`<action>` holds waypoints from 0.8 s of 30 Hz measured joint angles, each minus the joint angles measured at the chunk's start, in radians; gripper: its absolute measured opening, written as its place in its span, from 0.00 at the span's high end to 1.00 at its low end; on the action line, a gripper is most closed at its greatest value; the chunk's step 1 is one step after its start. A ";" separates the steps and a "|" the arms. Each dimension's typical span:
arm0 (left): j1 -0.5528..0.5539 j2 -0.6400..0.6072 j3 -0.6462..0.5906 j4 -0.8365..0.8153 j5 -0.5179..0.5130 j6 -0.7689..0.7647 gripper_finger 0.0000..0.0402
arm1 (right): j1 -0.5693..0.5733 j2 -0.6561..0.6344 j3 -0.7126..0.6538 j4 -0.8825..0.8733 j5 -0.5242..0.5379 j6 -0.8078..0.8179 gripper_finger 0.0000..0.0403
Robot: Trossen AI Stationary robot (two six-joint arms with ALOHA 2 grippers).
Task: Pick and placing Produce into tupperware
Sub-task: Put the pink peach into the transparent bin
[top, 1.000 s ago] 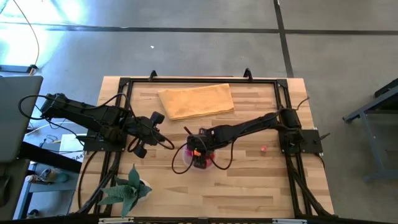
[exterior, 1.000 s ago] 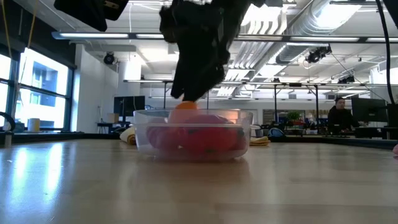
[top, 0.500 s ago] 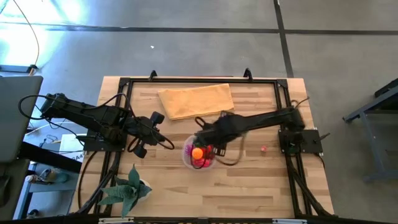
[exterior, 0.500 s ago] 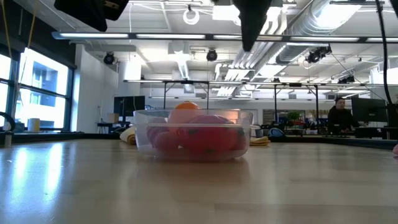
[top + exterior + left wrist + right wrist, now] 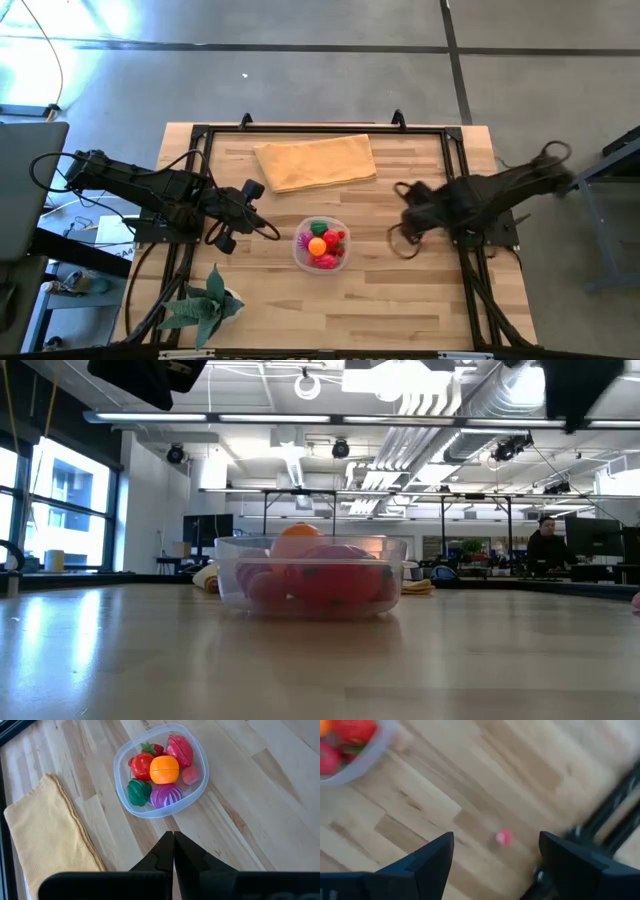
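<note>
Pulling our right pincer (image 5: 495, 857) away from the tupperware (image 5: 322, 244), fingers spread and empty; left pincer (image 5: 173, 845) is resting closed nearby.

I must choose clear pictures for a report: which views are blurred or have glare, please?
Right wrist view: blurred all over; the small pink piece on the wood is only a smear. High view: the right arm looks smeared, and strong glare lies on the floor at top left. Low view: the container is fairly sharp, with bright ceiling lights behind. Left wrist view: sharp; the orange piece reads clearly.
</note>
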 joint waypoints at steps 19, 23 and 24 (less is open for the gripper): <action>0.000 0.000 0.000 0.000 0.000 0.000 0.99 | 0.002 -0.221 -0.603 0.402 -0.243 0.508 0.30; 0.000 0.000 0.000 0.000 0.000 0.000 0.99 | 0.002 -0.221 -0.683 0.519 -0.244 0.541 0.30; 0.000 0.000 0.000 0.000 0.000 0.000 0.99 | 0.002 -0.221 -0.702 0.529 -0.244 0.549 0.30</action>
